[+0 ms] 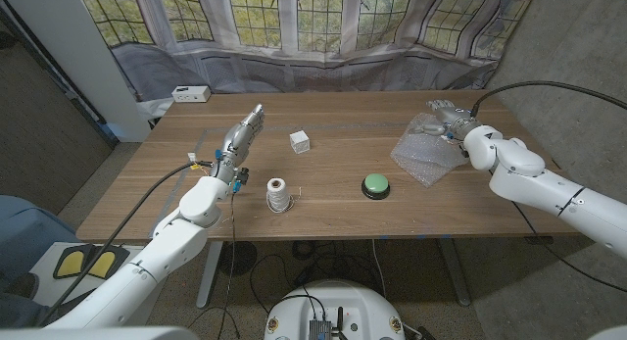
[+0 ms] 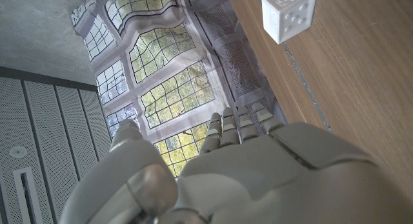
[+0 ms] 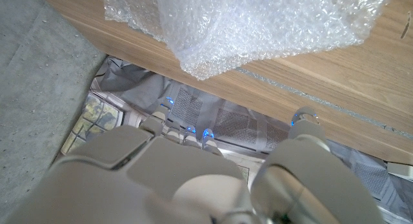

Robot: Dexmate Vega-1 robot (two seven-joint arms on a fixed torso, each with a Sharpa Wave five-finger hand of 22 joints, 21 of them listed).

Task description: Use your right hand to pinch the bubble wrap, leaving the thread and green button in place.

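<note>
Over at the desk's (image 1: 323,208) right end, the bubble wrap (image 1: 427,152) lies crumpled, with the right hand (image 1: 449,121) at its far edge; its fingers are open and do not grip the wrap. Just left of the wrap sits the green button (image 1: 375,186), and further left stands the spool of thread (image 1: 278,194). A white die (image 1: 299,140) rests beyond them, mid-desk. On the left side, the left hand (image 1: 240,136) holds nothing, its fingers (image 2: 242,124) stretched out straight, side by side.
</note>
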